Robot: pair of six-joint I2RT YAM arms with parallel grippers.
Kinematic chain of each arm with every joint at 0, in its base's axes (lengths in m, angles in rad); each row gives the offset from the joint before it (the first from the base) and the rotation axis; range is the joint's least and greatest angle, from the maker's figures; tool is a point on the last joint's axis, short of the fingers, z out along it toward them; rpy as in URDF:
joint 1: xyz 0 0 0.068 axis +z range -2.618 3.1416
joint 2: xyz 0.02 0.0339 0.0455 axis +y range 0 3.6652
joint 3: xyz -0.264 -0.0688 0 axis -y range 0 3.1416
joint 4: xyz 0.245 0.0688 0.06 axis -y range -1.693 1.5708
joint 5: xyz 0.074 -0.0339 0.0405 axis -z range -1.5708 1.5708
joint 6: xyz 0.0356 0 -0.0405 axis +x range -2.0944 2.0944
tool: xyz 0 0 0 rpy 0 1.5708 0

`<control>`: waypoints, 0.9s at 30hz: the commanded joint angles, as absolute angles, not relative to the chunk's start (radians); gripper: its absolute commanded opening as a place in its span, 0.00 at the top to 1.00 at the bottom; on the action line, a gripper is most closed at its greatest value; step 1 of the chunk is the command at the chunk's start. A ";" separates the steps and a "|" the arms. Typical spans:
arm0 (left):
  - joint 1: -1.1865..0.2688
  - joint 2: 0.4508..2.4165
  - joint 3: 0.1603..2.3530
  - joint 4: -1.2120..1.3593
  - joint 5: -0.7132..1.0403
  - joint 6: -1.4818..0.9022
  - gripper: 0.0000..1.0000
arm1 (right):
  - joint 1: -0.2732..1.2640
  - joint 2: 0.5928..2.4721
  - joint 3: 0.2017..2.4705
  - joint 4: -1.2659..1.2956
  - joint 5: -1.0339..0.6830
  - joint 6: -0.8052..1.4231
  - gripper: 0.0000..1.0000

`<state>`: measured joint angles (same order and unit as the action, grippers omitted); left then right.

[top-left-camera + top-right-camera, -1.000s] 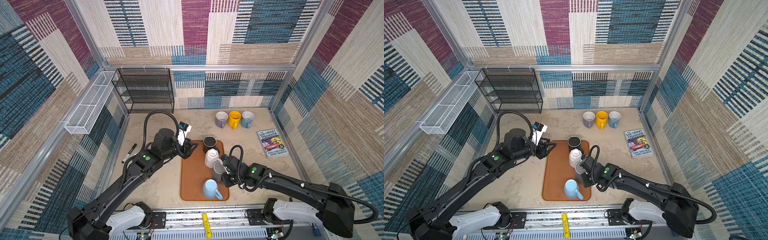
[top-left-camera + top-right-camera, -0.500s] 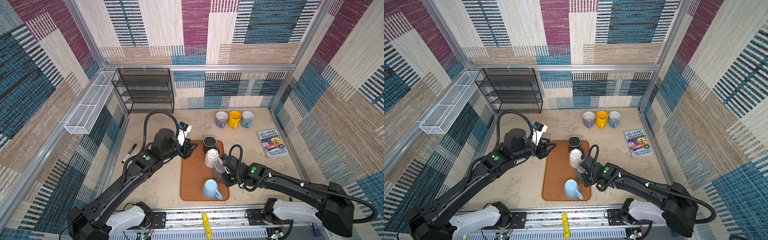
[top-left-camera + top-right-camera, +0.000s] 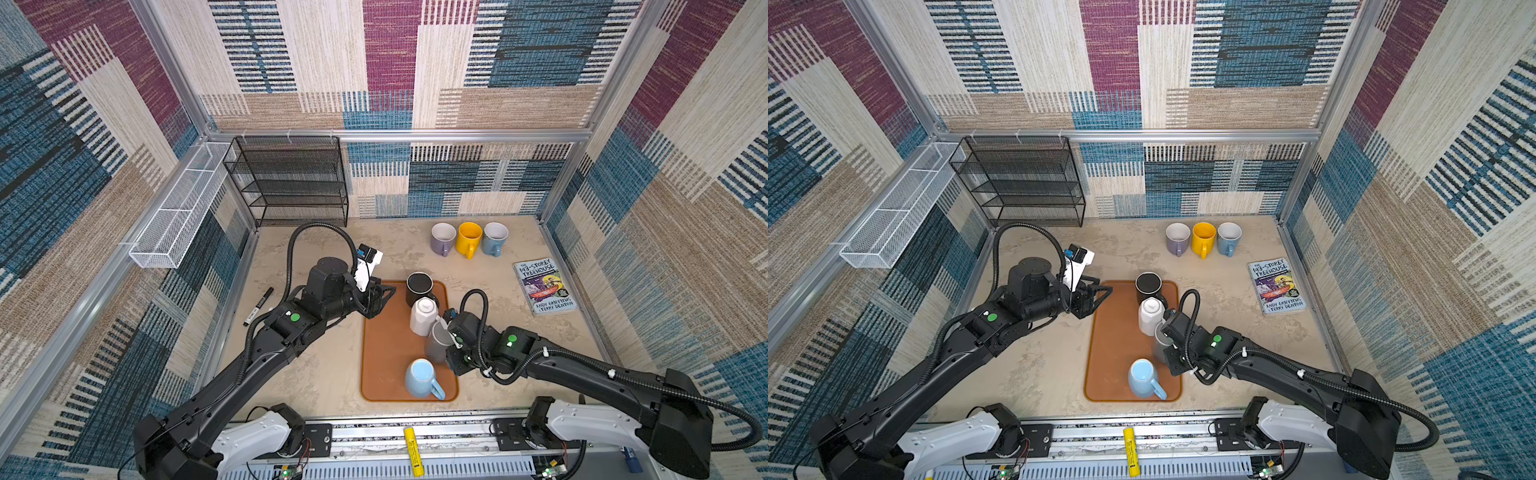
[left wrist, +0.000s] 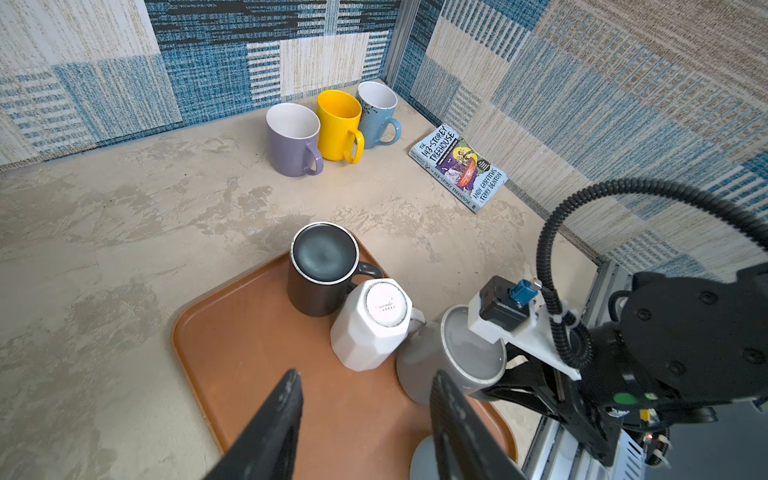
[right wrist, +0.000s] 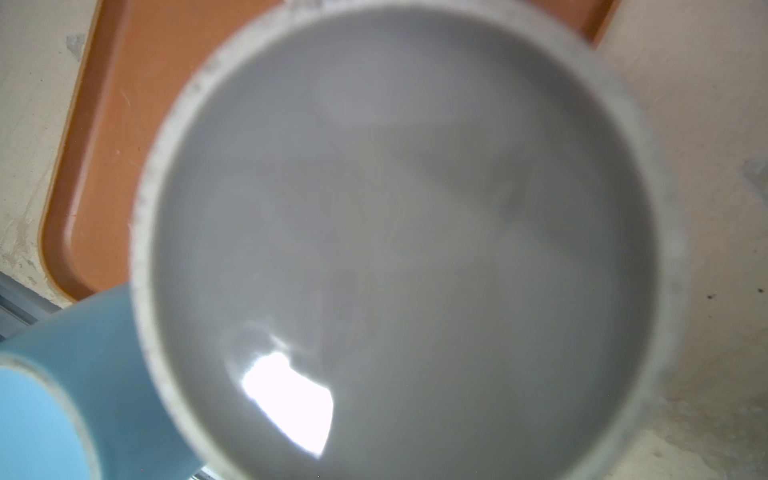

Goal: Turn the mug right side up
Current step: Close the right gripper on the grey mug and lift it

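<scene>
Step in hand: grasp is made, the turn is not yet done. L hand (image 3: 376, 301) hovers over the far-left corner of the tray (image 3: 384, 353), fingers apart, empty. Grey mug (image 3: 436, 343) is at the tray's right edge, base up and tilted toward R hand (image 4: 509, 376). That hand is closed at the mug's side, prob. on the handle. The handle is hidden, so this part is my judgement.

Next move, I think: lift the mug clear, roll the wrist approx. half a turn so the opening faces up, then set it down. Height must come first, bc the neighbours are very close.

In the way: white mug (image 3: 424, 316) is just beside the grey one on its far side, maybe touching. Black mug (image 3: 419, 286) is behind it at the tray's far edge. Both are base up. Pale-blue mug (image 3: 420, 377) is just beside the grey one, near the tray's near edge. A low swing can knock either neighbour. The tray's left half is bare.

Others, L to R: pen (image 3: 258, 306) near the left edge of the surface (image 3: 324, 374), rack (image 3: 291, 183) at its far-left corner, three mugs (image 3: 469, 239) upright in a row at the far edge, book (image 3: 546, 286) near the right edge. All are well apart from the work.
</scene>
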<state>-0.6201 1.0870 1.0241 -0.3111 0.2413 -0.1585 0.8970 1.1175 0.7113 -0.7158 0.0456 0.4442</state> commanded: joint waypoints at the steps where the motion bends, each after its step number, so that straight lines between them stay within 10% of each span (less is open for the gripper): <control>1: -0.619 1.083 1.028 -0.287 0.250 -0.165 0.49 | 0.897 1.104 0.723 -0.683 0.067 0.436 1.00; 27: -0.618 1.086 1.021 -0.237 0.255 -0.181 0.49 | 0.897 1.030 0.836 -0.746 0.009 0.366 1.00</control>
<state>-0.6201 1.0840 1.0229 -0.2737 0.2432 -0.1635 0.8967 1.0393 0.8101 -0.7898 0.0006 0.3843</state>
